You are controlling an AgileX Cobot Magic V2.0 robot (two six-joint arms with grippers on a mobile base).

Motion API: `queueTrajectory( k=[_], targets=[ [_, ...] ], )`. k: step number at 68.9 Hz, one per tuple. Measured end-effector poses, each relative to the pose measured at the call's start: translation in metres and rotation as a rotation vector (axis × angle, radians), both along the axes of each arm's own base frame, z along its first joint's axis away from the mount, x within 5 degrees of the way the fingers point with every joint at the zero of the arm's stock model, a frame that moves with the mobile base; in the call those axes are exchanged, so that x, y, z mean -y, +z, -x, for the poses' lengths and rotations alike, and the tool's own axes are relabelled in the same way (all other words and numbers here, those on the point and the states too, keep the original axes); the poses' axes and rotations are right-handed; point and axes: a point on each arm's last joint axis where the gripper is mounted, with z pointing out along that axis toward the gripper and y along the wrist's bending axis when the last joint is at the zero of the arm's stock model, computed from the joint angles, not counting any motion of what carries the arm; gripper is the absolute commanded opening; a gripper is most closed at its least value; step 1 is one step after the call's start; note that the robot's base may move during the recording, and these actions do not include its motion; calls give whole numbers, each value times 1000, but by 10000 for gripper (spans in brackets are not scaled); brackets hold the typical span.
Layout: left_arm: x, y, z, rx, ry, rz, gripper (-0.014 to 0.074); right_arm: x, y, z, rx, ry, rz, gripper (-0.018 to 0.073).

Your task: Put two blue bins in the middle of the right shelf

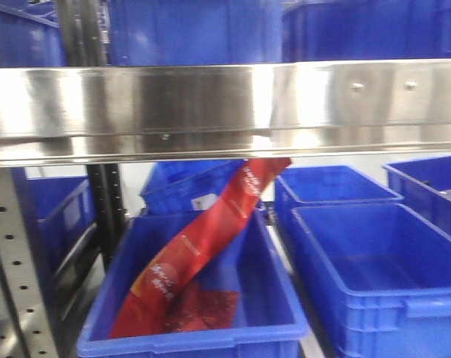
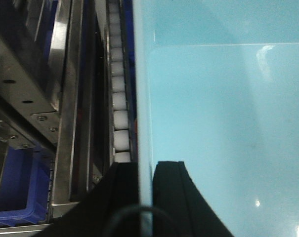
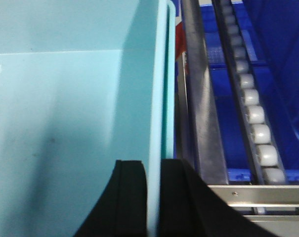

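Blue bin point(image 2: 223, 123) lengthwise along roller track point(image 2: 118, 98)

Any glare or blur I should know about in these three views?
Front view: strong glare on the steel rail, overall soft focus. Left wrist view: small highlights on the pale bin, tool dark and blurred. Right wrist view: shadow across the bin wall.

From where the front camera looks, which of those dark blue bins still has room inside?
The right-hand bin shows a bare floor, and the bin behind it looks bare too. The near left bin is crowded: a long red packet slants across it.
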Motion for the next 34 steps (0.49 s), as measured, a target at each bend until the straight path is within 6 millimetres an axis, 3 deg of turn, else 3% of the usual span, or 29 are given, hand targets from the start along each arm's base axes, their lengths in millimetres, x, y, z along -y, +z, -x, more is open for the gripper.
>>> queueTrajectory(
  k=[34],
  targets=[
    [0,0,0,-2,1,0,-111,-1,-1,0,-3,1,0,-163]
  ],
)
